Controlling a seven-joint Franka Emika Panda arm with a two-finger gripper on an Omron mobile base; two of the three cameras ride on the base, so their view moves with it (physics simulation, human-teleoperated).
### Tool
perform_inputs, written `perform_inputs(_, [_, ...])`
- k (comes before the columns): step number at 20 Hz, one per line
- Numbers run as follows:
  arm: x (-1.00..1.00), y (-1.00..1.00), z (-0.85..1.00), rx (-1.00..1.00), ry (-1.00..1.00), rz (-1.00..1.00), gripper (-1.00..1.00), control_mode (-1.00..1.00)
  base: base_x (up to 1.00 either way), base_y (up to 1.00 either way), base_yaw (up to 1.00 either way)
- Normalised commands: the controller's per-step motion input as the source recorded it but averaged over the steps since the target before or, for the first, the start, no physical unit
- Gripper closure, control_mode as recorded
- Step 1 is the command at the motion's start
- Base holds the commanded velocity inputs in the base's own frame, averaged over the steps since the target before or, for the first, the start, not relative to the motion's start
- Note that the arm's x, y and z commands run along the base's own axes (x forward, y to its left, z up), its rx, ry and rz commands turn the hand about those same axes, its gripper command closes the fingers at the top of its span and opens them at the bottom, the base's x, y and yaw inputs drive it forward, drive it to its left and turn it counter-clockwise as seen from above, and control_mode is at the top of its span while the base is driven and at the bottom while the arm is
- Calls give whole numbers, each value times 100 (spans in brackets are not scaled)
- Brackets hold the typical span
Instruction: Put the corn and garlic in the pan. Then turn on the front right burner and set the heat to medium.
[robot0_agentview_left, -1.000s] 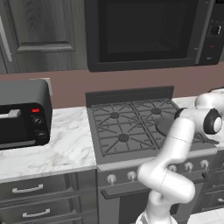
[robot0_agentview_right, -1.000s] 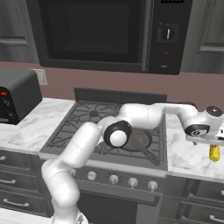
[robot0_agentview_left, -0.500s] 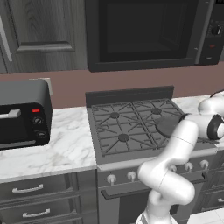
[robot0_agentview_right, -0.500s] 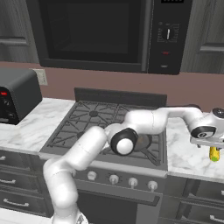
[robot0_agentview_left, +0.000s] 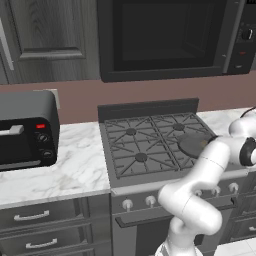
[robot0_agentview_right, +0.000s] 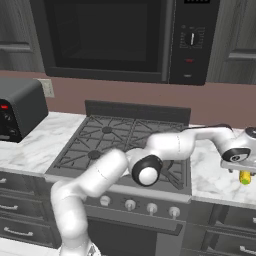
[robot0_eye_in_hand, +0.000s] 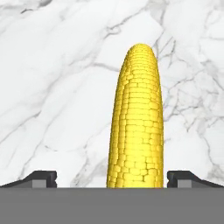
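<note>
Lying lengthwise between the wide-open, empty claw's (robot0_eye_in_hand: 112, 177) two dark tips, bright yellow bumpy-kernelled corn cob (robot0_eye_in_hand: 136, 118), rounded end pointing away, flat on white marble bench (robot0_eye_in_hand: 57, 87), right of the stove.

Corn (robot0_eye_in_hand: 136, 118) base behind lower edge

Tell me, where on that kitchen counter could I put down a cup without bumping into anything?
The widest bare marble lies between the toaster oven and the stove. Right of the stove it is crowded: the corn lies on that narrow counter strip with the open gripper straddling it. The pan sits on the stove's front right.
</note>
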Motion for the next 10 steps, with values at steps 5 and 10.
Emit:
perform_inputs(5, [0,-23,-33,1,5,-2,-100,-100,0,0,0])
perform_inputs(10, [5,-13,-20,1,3,0,-100,-100,0,0,0])
